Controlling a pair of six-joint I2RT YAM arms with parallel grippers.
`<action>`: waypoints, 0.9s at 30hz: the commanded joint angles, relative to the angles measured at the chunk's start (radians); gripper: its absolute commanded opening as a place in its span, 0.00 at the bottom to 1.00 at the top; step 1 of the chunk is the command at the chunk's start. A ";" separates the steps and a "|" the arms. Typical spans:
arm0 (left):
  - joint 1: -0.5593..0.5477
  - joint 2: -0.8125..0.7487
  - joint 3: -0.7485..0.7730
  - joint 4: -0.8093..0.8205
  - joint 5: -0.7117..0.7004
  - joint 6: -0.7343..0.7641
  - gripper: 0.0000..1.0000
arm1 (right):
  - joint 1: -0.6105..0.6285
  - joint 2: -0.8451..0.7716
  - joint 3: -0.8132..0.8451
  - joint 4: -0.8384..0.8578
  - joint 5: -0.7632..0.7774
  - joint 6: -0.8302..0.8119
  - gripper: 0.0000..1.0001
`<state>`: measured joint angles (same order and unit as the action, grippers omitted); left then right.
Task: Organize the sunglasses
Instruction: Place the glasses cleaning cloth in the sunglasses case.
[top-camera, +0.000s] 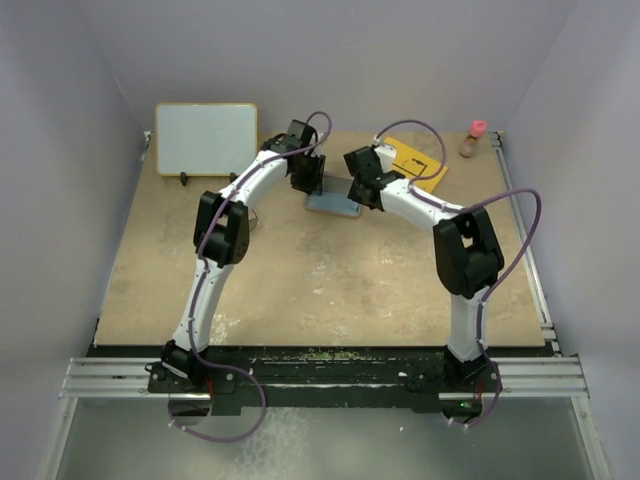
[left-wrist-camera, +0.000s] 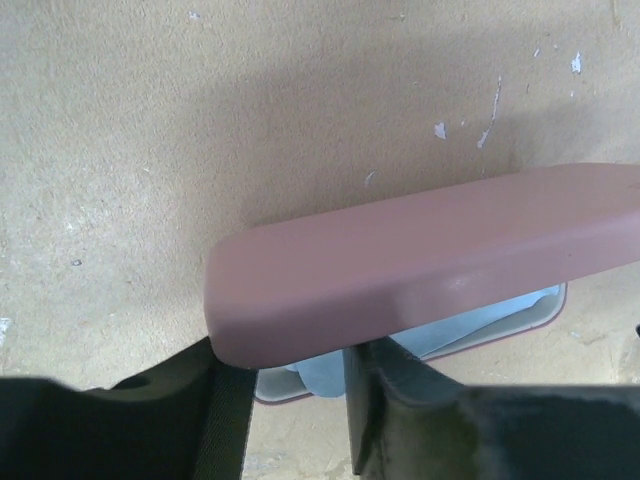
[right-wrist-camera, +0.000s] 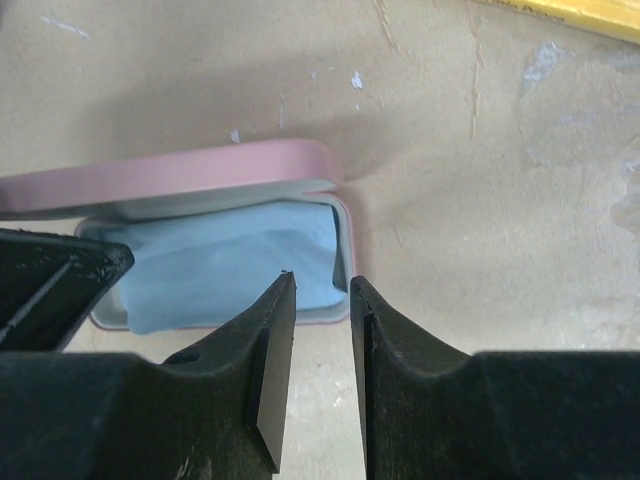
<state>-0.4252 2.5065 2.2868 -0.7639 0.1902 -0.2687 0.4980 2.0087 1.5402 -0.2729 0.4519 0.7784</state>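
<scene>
Two grippers: my left gripper (left-wrist-camera: 290, 375) and right gripper (right-wrist-camera: 318, 290) stand at opposite ends of the case (right-wrist-camera: 180, 175), I think to steady it.
Left gripper: jaws partly apart, nothing held; the lid (left-wrist-camera: 420, 260) hangs just over them.
Right gripper: narrow gap, empty, tips at the base rim.
Cloth (right-wrist-camera: 220, 270): lies inside and covers the base.
Sunglasses: not visible; maybe under the cloth, I cannot tell.
Lid: half open, so closing is not yet done.

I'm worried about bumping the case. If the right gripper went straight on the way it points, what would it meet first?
The right gripper would probably meet the open pink case at its end rim, the blue cloth just behind; depth is unclear.
</scene>
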 joint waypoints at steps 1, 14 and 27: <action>0.017 -0.041 -0.013 0.029 -0.013 0.036 0.47 | -0.003 -0.093 -0.053 0.046 -0.002 0.025 0.33; 0.050 -0.118 -0.048 0.004 -0.018 0.091 0.98 | -0.003 -0.219 -0.187 0.074 -0.013 0.037 0.35; 0.079 -0.158 -0.034 -0.045 -0.044 0.118 0.98 | -0.003 -0.301 -0.261 0.060 -0.010 0.046 0.34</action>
<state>-0.3695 2.4481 2.2364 -0.8085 0.1654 -0.1825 0.4980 1.7874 1.3037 -0.2256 0.4274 0.8089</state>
